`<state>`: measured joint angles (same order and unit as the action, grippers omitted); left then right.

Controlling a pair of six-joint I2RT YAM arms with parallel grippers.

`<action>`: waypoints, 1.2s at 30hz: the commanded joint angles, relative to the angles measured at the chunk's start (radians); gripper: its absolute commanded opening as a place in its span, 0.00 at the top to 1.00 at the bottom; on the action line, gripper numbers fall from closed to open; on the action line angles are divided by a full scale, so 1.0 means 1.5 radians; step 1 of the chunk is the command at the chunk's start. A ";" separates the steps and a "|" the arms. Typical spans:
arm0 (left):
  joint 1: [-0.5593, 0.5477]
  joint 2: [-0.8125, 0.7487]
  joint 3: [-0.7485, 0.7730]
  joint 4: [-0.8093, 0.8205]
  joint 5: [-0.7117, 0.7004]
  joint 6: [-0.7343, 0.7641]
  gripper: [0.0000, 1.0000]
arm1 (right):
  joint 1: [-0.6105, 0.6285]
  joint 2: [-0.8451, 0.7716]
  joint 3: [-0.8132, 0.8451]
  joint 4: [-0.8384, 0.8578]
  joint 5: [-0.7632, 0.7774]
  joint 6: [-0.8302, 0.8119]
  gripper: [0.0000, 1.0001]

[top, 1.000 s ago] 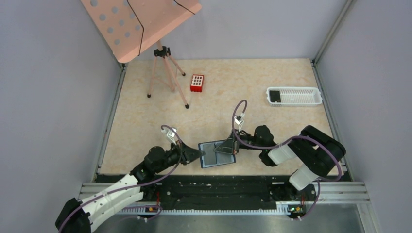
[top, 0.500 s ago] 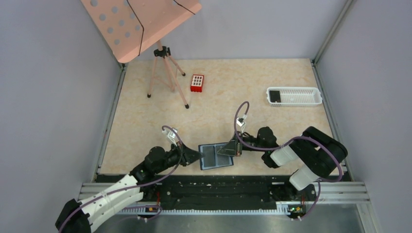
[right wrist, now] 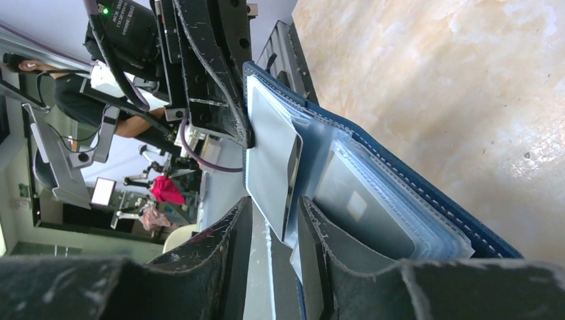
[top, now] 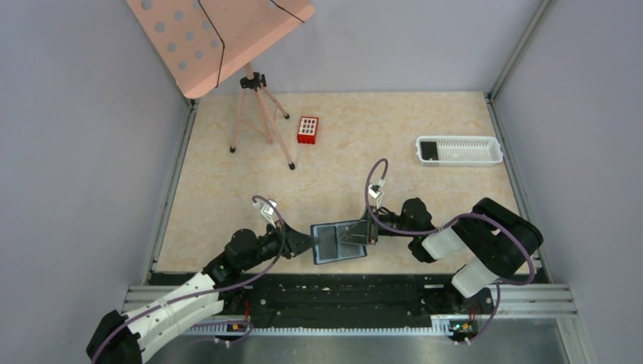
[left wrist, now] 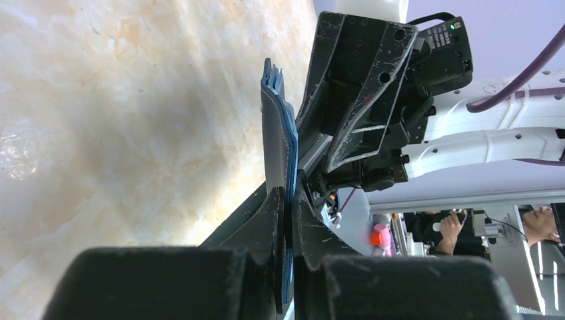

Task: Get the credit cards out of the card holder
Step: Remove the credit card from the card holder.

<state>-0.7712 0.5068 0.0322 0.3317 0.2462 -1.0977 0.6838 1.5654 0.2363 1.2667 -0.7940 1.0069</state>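
Beige worktop (top: 341,152), two hands on one blue card holder (top: 332,244).
Near the front edge, the left hand (top: 305,242) is clamped on its left edge; the right hand (right wrist: 273,207) stands apart astride one grey credit card (right wrist: 270,157), a second card (right wrist: 356,200) behind the clear sleeve (right wrist: 426,233); one dark card (top: 429,149) lies in the white tray (top: 485,161). Ungripped, the grey card may slip back, or closing may pinch the sleeve too.

Two pincers: left pincer (top: 309,241), right pincer (top: 356,233). One wallet (top: 330,244) between them. Three cards: one card (right wrist: 270,160) between the right pincer's fingers, one card (right wrist: 353,200) pocketed just beside, one card (top: 429,150) well beyond in the one tray (top: 470,150). One red box (top: 307,130), one tripod (top: 253,80).
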 commanded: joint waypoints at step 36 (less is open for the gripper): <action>0.003 0.069 0.021 0.129 0.039 -0.007 1.00 | -0.008 0.060 0.034 0.144 -0.046 0.036 0.69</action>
<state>-0.7666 0.6003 0.0326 0.4240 0.2836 -1.1019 0.6758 1.6176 0.2695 1.3022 -0.8204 1.0195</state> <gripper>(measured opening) 0.056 0.321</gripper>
